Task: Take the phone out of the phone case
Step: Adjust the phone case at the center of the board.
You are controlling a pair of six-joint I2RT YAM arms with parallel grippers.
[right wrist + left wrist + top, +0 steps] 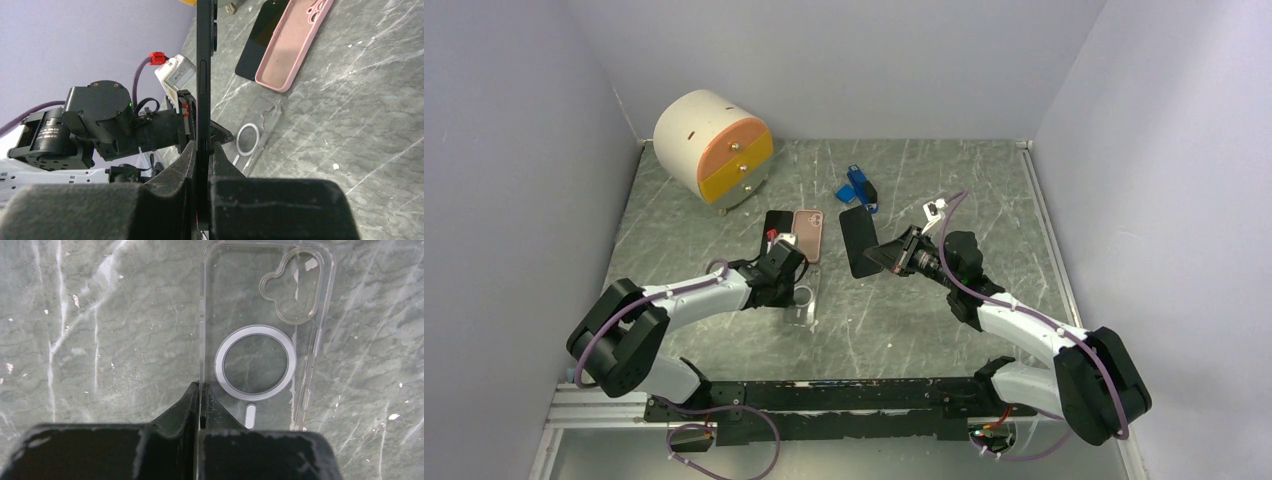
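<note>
r gripper was clamped on the bottom end of the black phone, fingers nearly together w/ just the phone's thickness between them. in the r wrist view the phone stood edge-on, side button visible, lifted off the table and tilted. it was well apart from the clear case, so the phone looked already out.

l gripper was pinched shut on the near part of the clear case's long side wall, one finger inside, one outside. case lay flat, open side up, ring and camera cutout showing the marble through it, nothing in it. prob held that way to pin the case down while the other arm had the phone; a thin soft wall gives little to grab, so an edge pinch was about the only option.

also on the table: pink case, open side up, w/ a second dark phone just beside it, a blue item further back, and a round drawer unit at the back l corner.

judgement: separation done. what's left, if anything, is putting the phone down w/o dropping it; the end grip is narrow, so it could pivot.
</note>
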